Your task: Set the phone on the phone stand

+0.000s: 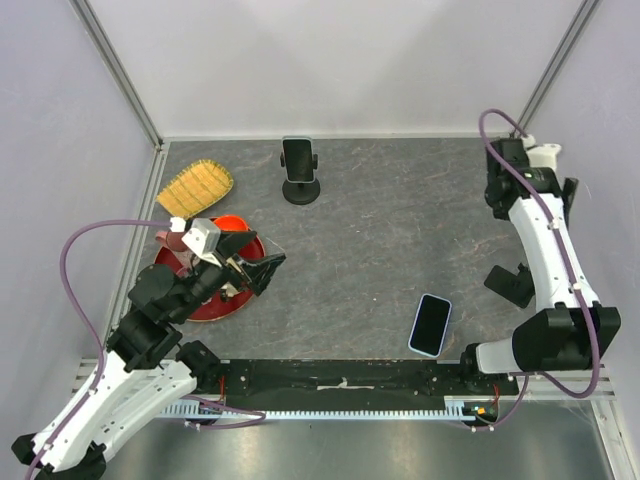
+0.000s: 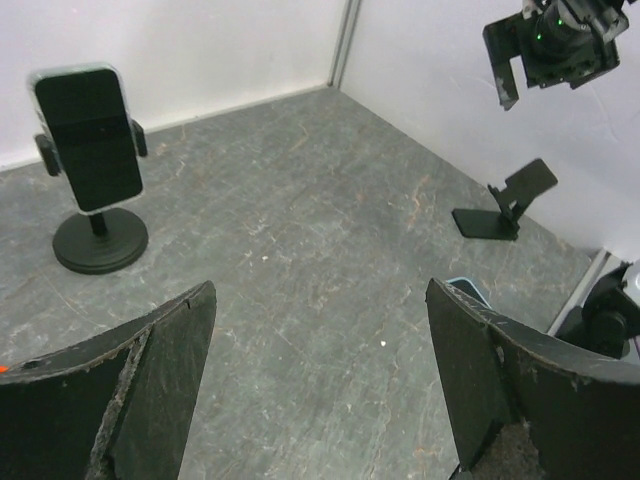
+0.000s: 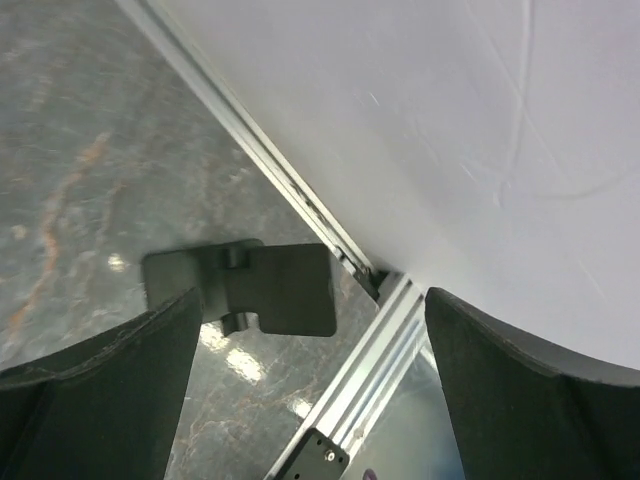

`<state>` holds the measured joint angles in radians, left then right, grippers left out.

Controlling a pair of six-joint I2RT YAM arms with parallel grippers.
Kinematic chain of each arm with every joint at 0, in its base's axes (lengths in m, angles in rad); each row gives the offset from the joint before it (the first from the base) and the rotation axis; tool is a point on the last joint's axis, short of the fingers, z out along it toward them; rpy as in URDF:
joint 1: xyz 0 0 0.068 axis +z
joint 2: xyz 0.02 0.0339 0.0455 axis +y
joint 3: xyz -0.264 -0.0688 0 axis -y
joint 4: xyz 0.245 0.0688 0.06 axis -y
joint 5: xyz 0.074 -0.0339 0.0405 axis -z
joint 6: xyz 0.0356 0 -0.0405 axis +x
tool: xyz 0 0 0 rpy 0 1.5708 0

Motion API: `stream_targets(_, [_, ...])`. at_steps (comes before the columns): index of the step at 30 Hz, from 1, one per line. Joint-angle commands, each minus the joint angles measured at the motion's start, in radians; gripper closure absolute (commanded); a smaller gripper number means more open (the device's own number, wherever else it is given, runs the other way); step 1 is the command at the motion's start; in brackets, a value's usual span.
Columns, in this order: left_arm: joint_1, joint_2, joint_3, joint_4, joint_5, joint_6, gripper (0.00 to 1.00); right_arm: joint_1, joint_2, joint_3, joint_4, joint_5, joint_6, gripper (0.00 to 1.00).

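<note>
The dark, rough-edged fingers (image 2: 160,380) of the left gripper (image 1: 258,256) are spread wide, with nothing held between them, over the rim of a round red plate (image 1: 216,308). The right gripper (image 3: 312,300) is spread too and empty, above the phone stand (image 3: 270,290), a flat black folding piece by the right wall. The phone (image 1: 431,325), a thin rounded rectangle with a pale blue rim, is laid flat on the grey stone-like table (image 1: 380,230), near the front edge, apart from the stand. A second phone (image 1: 298,155) is clamped upright in a round-base stand (image 1: 301,192).
</note>
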<state>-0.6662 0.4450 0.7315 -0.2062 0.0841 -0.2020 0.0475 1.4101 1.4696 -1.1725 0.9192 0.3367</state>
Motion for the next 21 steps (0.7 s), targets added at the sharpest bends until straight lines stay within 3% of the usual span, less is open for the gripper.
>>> stream_targets(1, [-0.041, 0.012, -0.04, 0.039, 0.002, 0.035, 0.08, -0.161, -0.082, -0.126, 0.14, -0.066, 0.008, 0.02])
stream_targets(6, [-0.091, 0.024, -0.043, 0.034, 0.013, 0.05, 0.08, -0.397, -0.244, -0.328, 0.381, -0.35, -0.08, 0.02])
stream_targets(13, [-0.122, 0.035, -0.047, 0.042, 0.026, 0.05, 0.08, -0.494, -0.252, -0.433, 0.467, -0.521, -0.047, 0.02])
stream_targets(21, [-0.125, 0.05, -0.05, 0.039, 0.031, 0.047, 0.08, -0.575, -0.313, -0.565, 0.58, -0.598, 0.028, 0.17])
